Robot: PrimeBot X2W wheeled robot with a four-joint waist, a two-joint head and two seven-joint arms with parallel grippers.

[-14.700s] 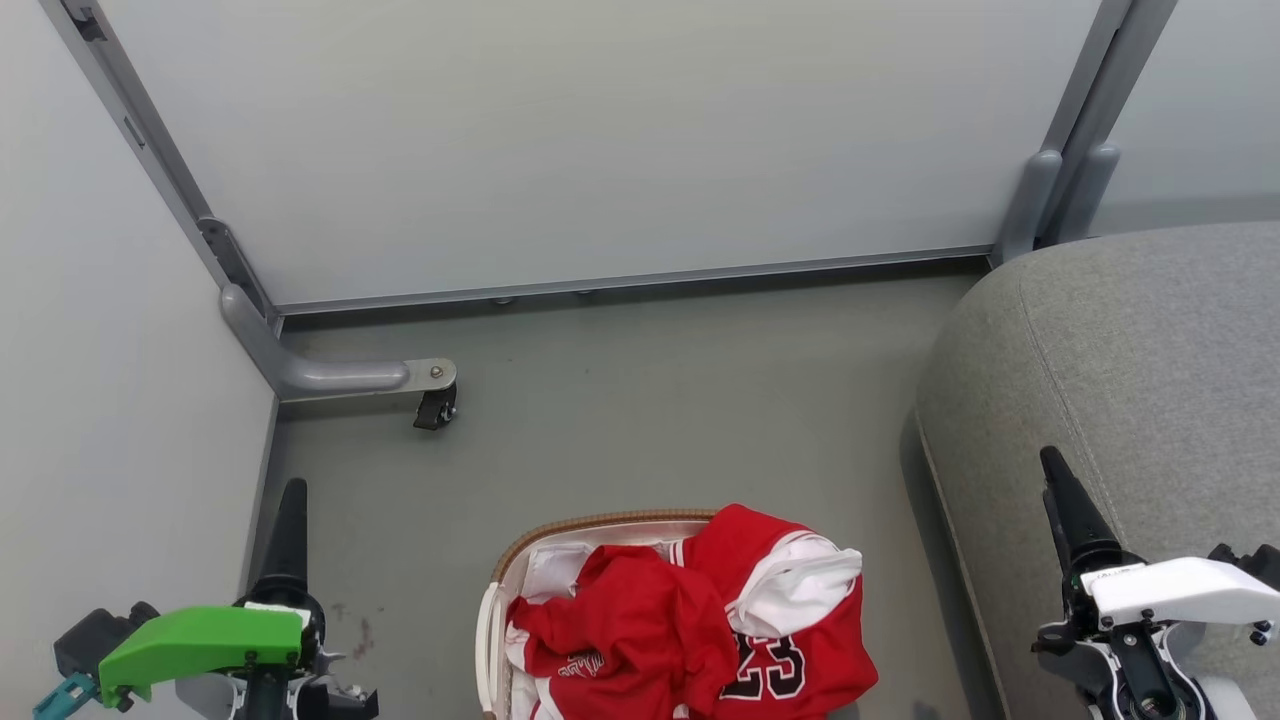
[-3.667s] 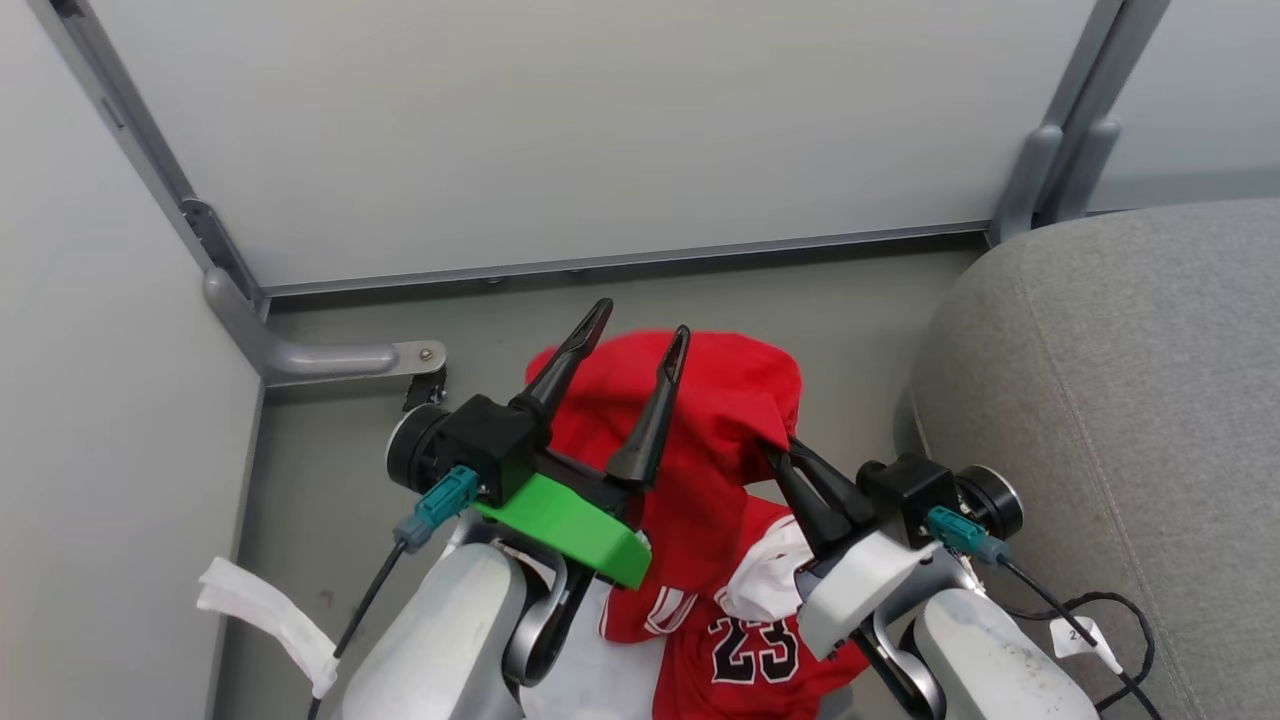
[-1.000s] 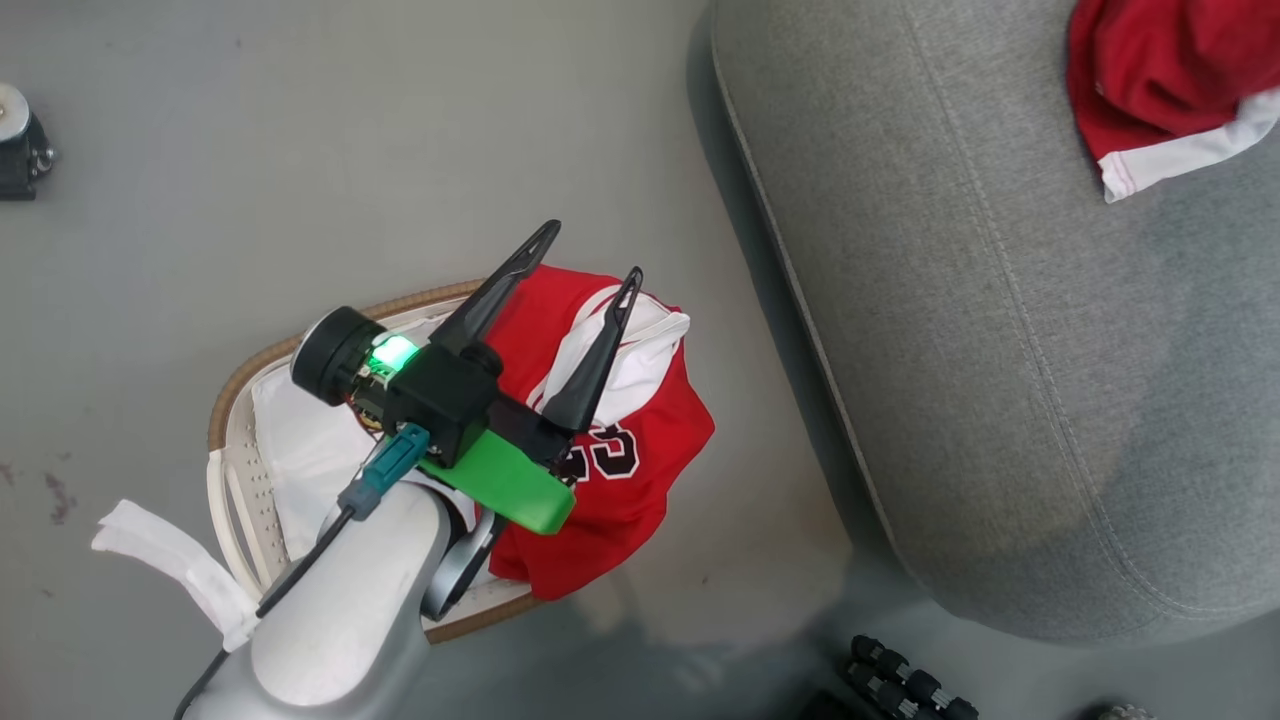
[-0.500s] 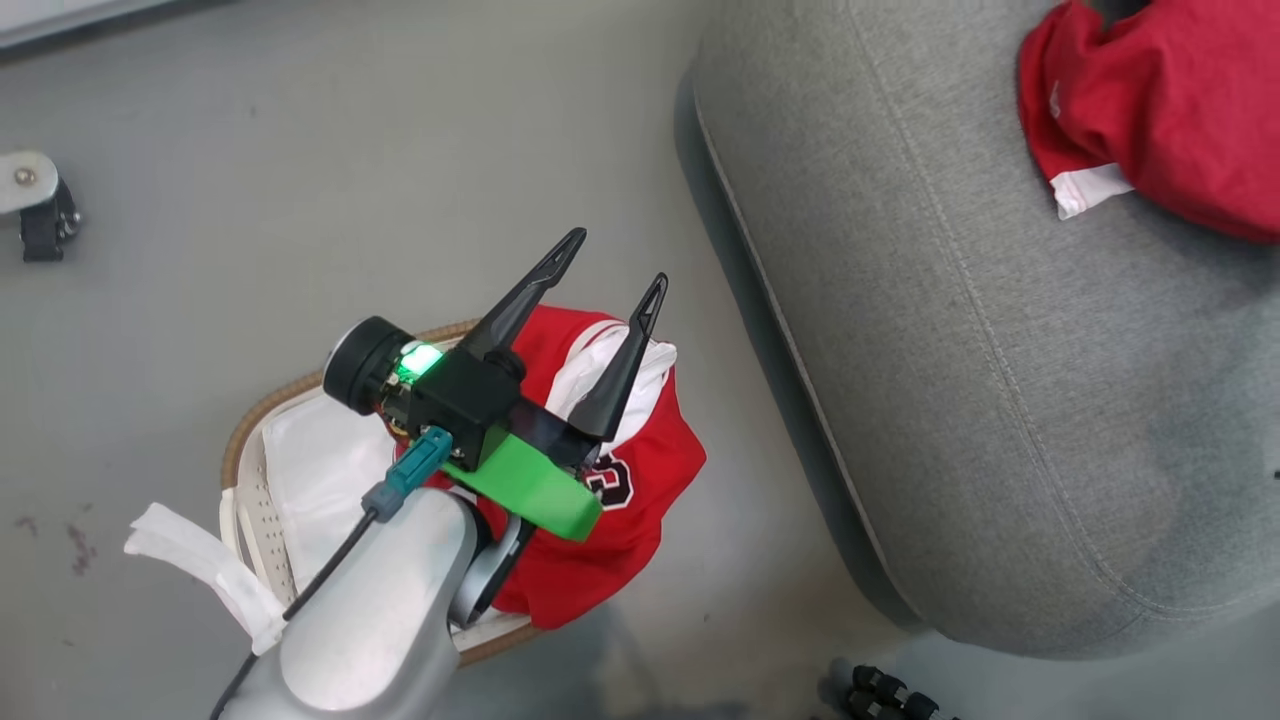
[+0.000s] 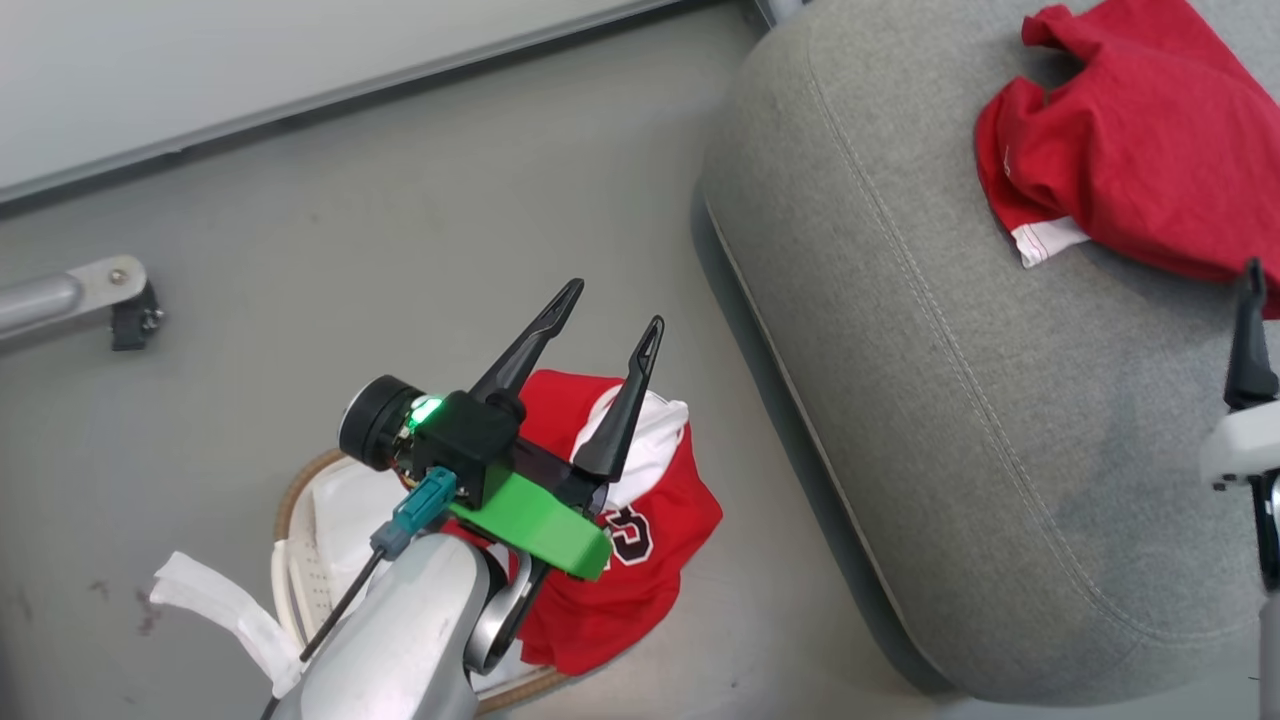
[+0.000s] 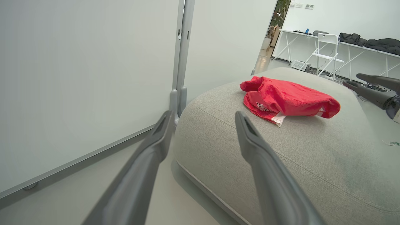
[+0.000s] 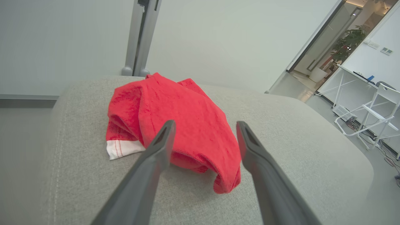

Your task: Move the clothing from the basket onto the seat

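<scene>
Right wrist view: right jaws are spread wide, nothing held, below the red garment (image 7: 193, 109) at centre. Left jaws are likewise spread wide, empty.

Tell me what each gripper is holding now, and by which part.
Nothing is held. The right gripper stands open over the seat, the plain red garment lying loose ahead of it. The left gripper is open above the jersey in the basket.

Office-like lab: white partition panels (image 6: 78, 78), trestle desks (image 6: 292, 31), folding chair (image 6: 327, 38).
</scene>
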